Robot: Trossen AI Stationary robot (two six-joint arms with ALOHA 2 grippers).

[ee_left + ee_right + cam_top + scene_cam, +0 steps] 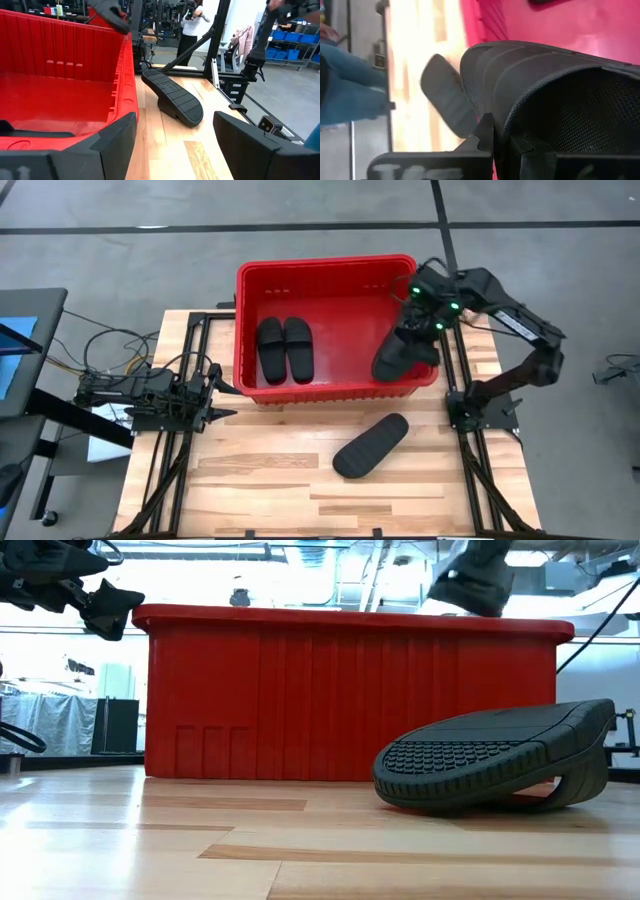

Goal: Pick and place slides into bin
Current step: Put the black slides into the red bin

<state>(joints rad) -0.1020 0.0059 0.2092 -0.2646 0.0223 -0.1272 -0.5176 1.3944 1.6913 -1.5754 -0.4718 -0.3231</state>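
1. While two slides lie side by side in the bin, long axes running front to back, the right gripper clenches a third slide over the bin's right end.
2. Fourth slide lies sole-up on the table, long axis diagonal.
3. Left gripper waits released, left of the bin.

bin: red, ribbed walls | slides: matte black | upturned slide: black, fine grid tread on sole | surface: pale wood planks, light and tan strips | arms: dark

Two slides are laid side by side in the bin's left half; one slide is left on the worktop before it.
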